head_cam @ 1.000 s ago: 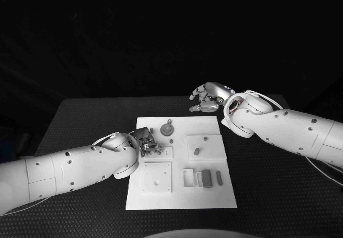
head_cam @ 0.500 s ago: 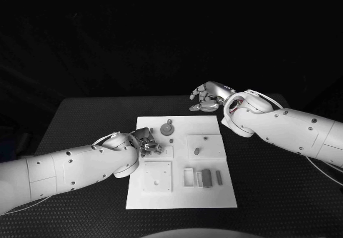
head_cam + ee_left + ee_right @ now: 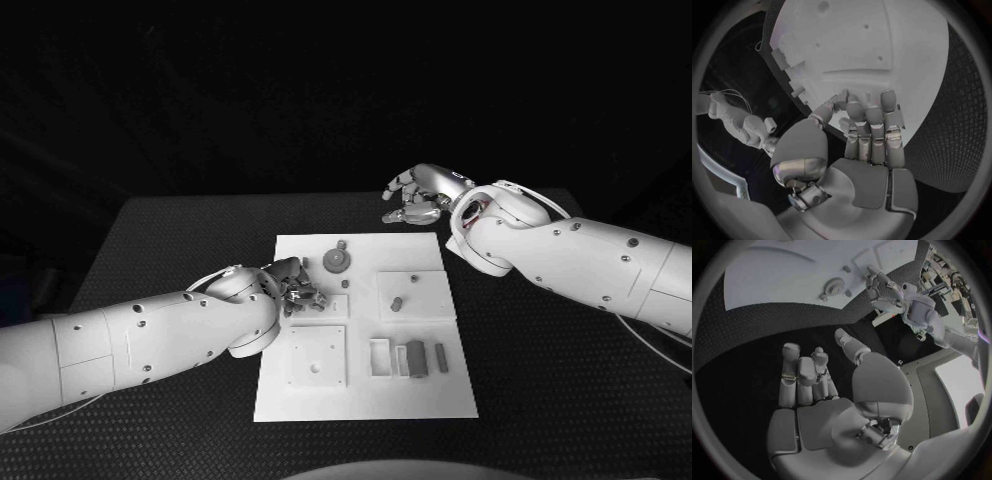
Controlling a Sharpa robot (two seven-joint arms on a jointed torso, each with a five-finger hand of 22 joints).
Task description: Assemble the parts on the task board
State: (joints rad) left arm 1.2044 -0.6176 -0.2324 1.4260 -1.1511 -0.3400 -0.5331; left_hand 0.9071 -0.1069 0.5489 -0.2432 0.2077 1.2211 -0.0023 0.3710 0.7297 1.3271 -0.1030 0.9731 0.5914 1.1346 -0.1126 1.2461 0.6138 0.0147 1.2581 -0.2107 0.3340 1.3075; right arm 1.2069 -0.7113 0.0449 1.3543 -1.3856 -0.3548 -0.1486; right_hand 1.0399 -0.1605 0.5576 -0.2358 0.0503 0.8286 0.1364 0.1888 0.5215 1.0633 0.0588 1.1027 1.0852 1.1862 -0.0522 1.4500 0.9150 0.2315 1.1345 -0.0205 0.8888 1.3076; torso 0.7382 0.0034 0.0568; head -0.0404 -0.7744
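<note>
White task board [image 3: 289, 400] lying flat in the middle of a black textured table [image 3: 173, 230], long side running away from the robot. On the board: round grey disc part [image 3: 338, 261] with a small knob near the far edge; small grey peg [image 3: 392, 304] lying on a raised square block [image 3: 418, 312] on the right; square plate with a centre hole [image 3: 316, 357] near the front left; two empty white rectangular frames with two grey bars [image 3: 418, 359] beside them near the front right.

Left hand [image 3: 293, 286] resting over the board's left-middle area, just beside the disc part. In the left wrist view, fingers [image 3: 873, 125] curled together with tips pressed down close to the board surface [image 3: 848, 50], thumb angled in beside them; cannot tell whether a small part is pinched beneath the fingertips.

Right hand [image 3: 423, 197] hovering beyond the board's far right corner, over bare table, apart from every part. In the right wrist view, fingers [image 3: 801, 375] loosely bent and spread, thumb held off to one side, nothing grasped. Same view also catching the disc part [image 3: 835, 286] and the left hand [image 3: 882, 292] on the board.
</note>
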